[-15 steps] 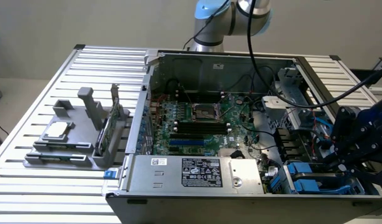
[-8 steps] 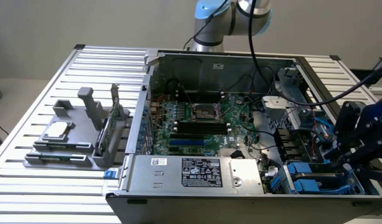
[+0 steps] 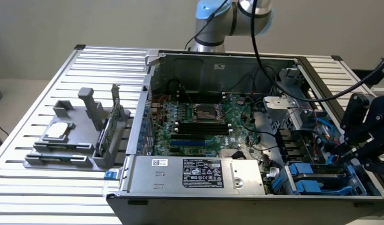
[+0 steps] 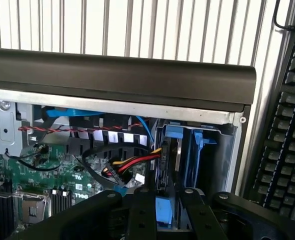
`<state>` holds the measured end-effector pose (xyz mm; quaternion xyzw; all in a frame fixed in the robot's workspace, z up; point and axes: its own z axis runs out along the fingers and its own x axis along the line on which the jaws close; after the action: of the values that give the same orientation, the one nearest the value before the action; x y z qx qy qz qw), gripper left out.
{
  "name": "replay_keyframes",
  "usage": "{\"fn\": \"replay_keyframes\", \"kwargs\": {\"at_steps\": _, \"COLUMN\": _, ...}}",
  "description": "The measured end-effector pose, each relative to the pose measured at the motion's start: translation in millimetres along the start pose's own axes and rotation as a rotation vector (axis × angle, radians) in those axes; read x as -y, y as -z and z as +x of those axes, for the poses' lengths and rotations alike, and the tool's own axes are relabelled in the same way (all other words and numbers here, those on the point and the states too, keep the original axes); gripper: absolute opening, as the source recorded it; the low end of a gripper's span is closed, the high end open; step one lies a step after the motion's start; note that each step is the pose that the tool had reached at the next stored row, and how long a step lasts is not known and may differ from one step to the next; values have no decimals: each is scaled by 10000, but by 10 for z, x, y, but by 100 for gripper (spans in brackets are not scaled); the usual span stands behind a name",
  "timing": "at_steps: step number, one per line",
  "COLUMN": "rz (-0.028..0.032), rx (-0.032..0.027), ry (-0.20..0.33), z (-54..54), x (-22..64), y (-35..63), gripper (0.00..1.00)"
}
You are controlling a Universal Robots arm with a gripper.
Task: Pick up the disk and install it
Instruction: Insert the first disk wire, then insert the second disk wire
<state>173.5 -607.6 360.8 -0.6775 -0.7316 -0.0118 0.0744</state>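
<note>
One disk (image 4: 163,210) stands on edge in the computer case's (image 3: 198,201) blue drive bay (image 3: 317,180); your tool (image 4: 162,212) is above the bay's edge, part open, not holding the carrier.

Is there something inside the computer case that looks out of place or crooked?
Nothing stands out. The disk sits in the drive bay in the open case. The cables lie loose, but none looks damaged.
</note>
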Motion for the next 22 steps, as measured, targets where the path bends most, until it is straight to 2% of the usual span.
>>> {"fn": "replay_keyframes", "kwargs": {"at_steps": 2, "rz": 0, "rx": -2, "ry": 0, "z": 5, "x": 52, "y": 3, "gripper": 26}}
{"fn": "replay_keyframes", "kwargs": {"at_steps": 11, "rz": 3, "rx": 2, "ry": 24, "z": 29, "x": 388, "y": -27, "gripper": 26}}
{"fn": "replay_keyframes", "kwargs": {"at_steps": 22, "rz": 3, "rx": 0, "ry": 31, "z": 31, "x": 407, "y": -29, "gripper": 26}}
